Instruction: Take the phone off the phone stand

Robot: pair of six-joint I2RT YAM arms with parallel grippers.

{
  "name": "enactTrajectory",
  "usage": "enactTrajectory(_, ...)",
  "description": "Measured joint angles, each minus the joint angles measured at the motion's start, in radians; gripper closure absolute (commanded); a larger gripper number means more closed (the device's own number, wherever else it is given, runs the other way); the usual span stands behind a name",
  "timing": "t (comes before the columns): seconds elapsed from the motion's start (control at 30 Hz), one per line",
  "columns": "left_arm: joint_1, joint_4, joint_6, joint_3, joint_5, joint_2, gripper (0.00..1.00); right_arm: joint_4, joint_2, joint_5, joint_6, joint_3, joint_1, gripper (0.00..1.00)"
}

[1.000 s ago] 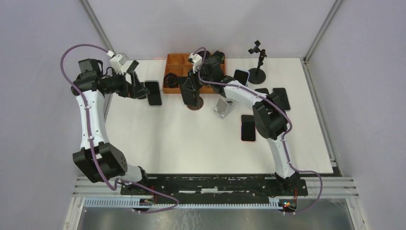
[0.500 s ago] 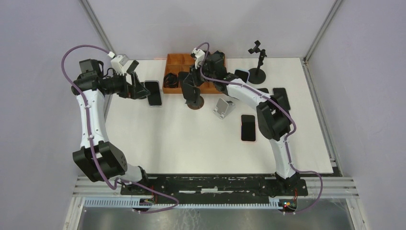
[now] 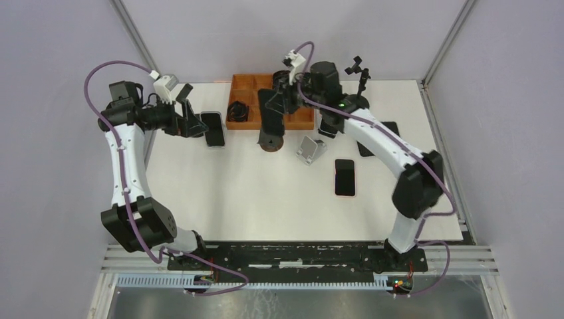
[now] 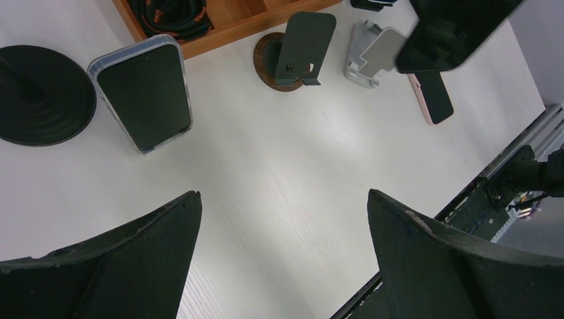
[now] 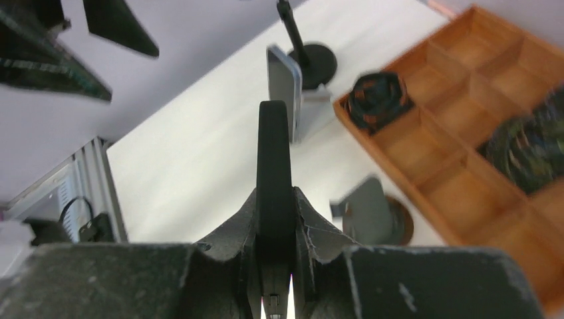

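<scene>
- Top view: my right gripper [image 3: 278, 100] is closed on the phone [image 3: 269, 114] and holds it in the air directly over the phone stand [image 3: 271, 142], with the two apart.
- The wooden tray [image 3: 247, 90] sits just behind the phone stand. A silver stand [image 3: 310, 149] is just to the stand's right, and a pink-edged phone [image 3: 344, 177] lies flat further right and nearer the arm bases.
- My left gripper [image 3: 197, 125] is well to the left of the phone stand, just beside a clear-cased phone [image 3: 213, 128] propped up on the table [image 3: 253, 199].
- Left wrist view: both fingers [image 4: 120, 266] are spread wide, with nothing between them but bare table.
- From here the phone stand is empty, a dark back plate on a round brown foot, close to the tray's edge. The lifted phone shows as a dark slab to the right of the stand, overlapping the silver stand in this view.
- A black round base [image 4: 40, 93] lies beyond the clear-cased phone, on the side away from the phone stand.
- Right wrist view: the phone is seen edge-on, pinched tight between my two fingers [image 5: 229, 239].
- The phone stand is below the phone and off to one side, empty and a little blurred, with the tray just beyond it.
</scene>
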Motion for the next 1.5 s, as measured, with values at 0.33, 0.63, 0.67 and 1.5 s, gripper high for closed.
enactTrajectory(0.33,0.0,-0.003,0.0,0.019,0.002,0.0,0.0,-0.32,-0.577,0.062,-0.009,-0.603,-0.369,1.0)
enactTrajectory(0.63,0.0,-0.018,0.0,0.068,0.003,0.0,0.0,-0.547,-0.592,0.349,-0.098,-0.812,-0.454,1.0)
enactTrajectory(0.67,0.0,-0.02,0.0,0.074,0.003,0.0,0.0,-0.554,-0.592,0.372,-0.101,-0.823,-0.458,1.0)
enactTrajectory(1.5,0.0,-0.03,-0.001,0.085,0.007,0.002,0.0,-0.431,-0.311,0.347,-0.127,-0.806,-0.516,0.75)
